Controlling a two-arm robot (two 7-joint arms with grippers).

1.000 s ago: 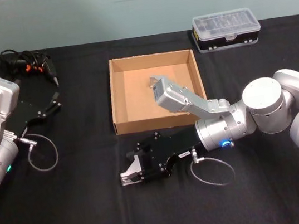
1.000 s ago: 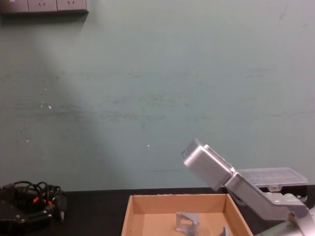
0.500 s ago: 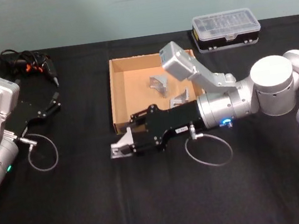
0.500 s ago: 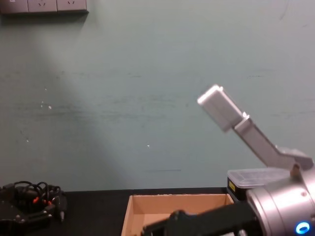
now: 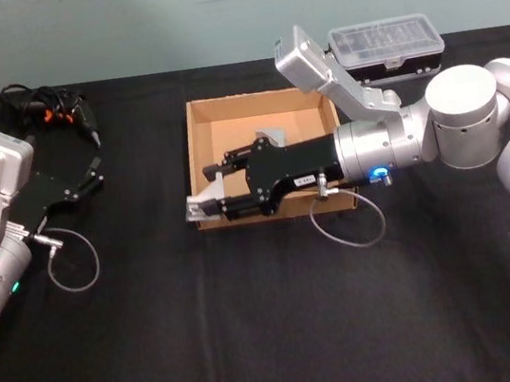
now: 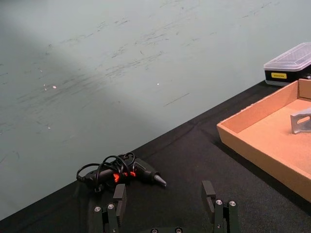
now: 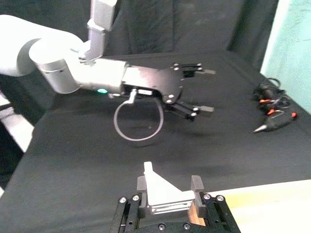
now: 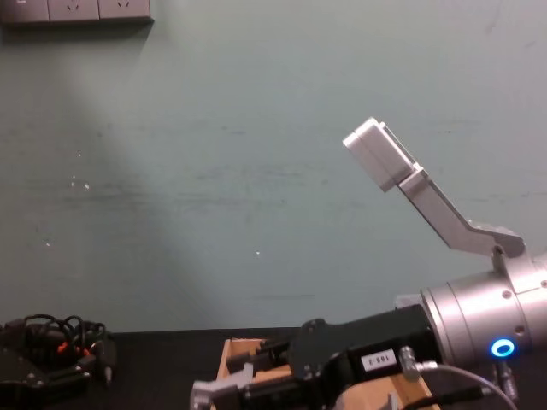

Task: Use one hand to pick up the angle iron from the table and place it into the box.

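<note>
The angle iron (image 5: 202,208) is a small grey bracket clamped between the fingers of the right gripper (image 5: 207,206), which holds it clear of the table (image 5: 275,322) at the front left corner of the box (image 5: 199,151), just over the box's front wall. The right wrist view shows the grip best: the bracket (image 7: 163,194) sits upright between two black fingers (image 7: 195,185) closed against its sides, with the tan box edge (image 7: 272,204) just beside it. A second grey bracket (image 5: 271,137) lies inside the box near its middle; the left wrist view shows it (image 6: 301,121) on the cardboard floor. The right arm (image 5: 402,145) reaches in from the right edge of the table, crossing over the box. The left gripper (image 5: 90,177) sits parked near the left edge of the tabletop, its fingers (image 6: 209,190) spread apart and holding nothing. Past it, at the far left corner, lies a tangle of black cable with a screwdriver-like tool (image 5: 50,106). A clear-lidded plastic case (image 5: 385,48) stands at the far edge, right of the box. The tabletop is flat matt black; behind it is a pale green wall (image 8: 214,171), and the chest view adds white wall sockets (image 8: 77,10) at the wall's upper left.
</note>
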